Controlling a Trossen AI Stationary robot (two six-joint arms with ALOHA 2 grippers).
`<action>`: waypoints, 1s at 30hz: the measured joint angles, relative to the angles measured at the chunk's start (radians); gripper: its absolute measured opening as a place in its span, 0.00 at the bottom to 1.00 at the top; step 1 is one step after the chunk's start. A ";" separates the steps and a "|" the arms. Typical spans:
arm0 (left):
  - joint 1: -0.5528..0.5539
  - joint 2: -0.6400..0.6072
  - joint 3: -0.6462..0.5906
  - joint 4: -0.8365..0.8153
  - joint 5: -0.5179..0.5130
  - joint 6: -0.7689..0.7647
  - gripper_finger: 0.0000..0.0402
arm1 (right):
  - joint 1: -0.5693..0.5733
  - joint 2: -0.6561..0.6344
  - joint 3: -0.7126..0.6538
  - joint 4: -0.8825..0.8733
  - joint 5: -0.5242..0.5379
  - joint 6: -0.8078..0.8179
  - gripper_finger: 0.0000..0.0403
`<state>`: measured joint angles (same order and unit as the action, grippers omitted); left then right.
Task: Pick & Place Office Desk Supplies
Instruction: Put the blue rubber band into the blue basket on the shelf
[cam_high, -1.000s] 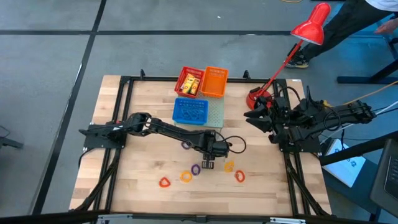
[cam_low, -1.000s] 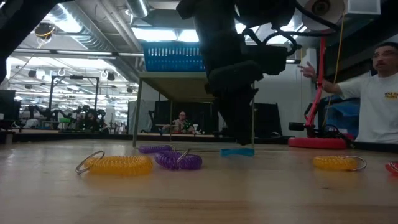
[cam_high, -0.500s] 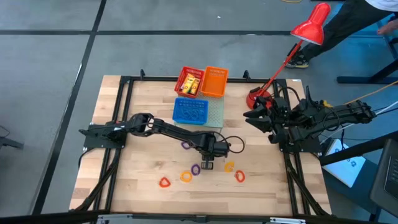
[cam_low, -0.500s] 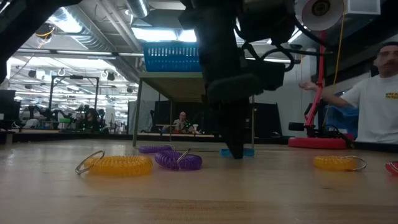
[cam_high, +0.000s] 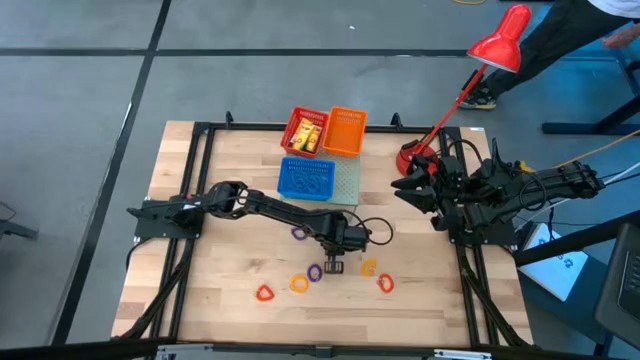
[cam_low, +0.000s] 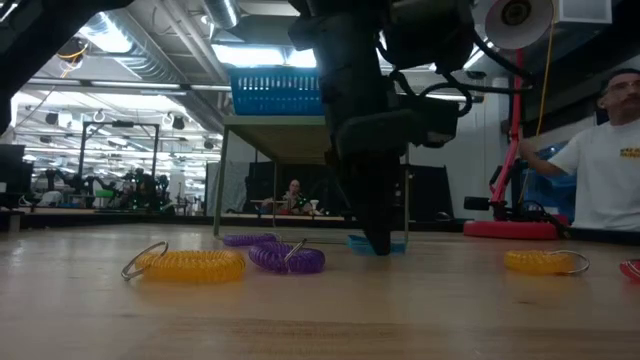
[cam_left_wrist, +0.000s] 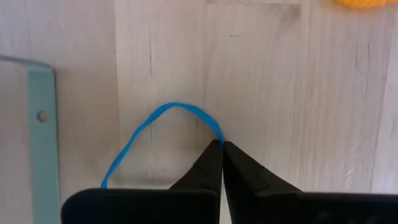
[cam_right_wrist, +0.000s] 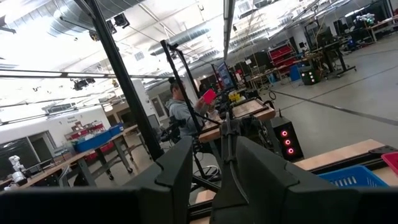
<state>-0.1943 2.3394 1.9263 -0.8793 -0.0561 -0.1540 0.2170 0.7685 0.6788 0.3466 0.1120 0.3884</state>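
A thin blue rubber band (cam_left_wrist: 163, 114) lies on the wooden table top (cam_high: 230, 270) near its middle. My left gripper (cam_left_wrist: 219, 144) stands over it, pointing steeply down and shut on it; the low view shows the gripper (cam_low: 380, 246) down at the table with the band (cam_low: 358, 241) beside its tips. Coiled loops lie around it: purple (cam_high: 315, 272), orange (cam_high: 299, 284), red (cam_high: 264, 293), yellow (cam_high: 368, 267) and another purple one (cam_high: 300, 233). My right gripper (cam_right_wrist: 208, 155) waits, open, raised at the table's right edge (cam_high: 404, 189). My left gripper pinches one strand of the blue band (cam_left_wrist: 214, 132) between the free ends of its two fingers. The fingers come from above, pointing steeply down, with their tips at the table top. The rest of the band lies slack on the wood in an open arc.
Red (cam_high: 307, 131), orange (cam_high: 346, 131) and blue (cam_high: 307, 179) mesh baskets stand at the table's far middle. A red desk lamp (cam_high: 500, 45) rises from its base (cam_high: 415, 158) at the far right. A person (cam_low: 605, 150) stands beyond the table on the right.
My left gripper has sunk the last bit down to the table top and shut, taking hold of the blue band. The near end of the band has shifted a little beside the fingertips.
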 joint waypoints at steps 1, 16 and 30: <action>0.001 0.000 0.000 0.001 0.007 -0.021 0.01 | 0.000 0.000 0.000 0.005 0.000 0.000 0.32; -0.029 0.000 0.262 -0.001 0.049 -0.165 0.00 | 0.000 0.000 -0.001 0.095 -0.024 0.048 0.32; -0.013 -0.239 0.410 0.110 -0.051 -0.362 0.00 | 0.000 -0.002 -0.001 0.101 -0.045 0.048 0.32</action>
<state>-0.2077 2.1000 2.3363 -0.7694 -0.1074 -0.5160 0.2169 0.7666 0.6781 0.4475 0.0669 0.4368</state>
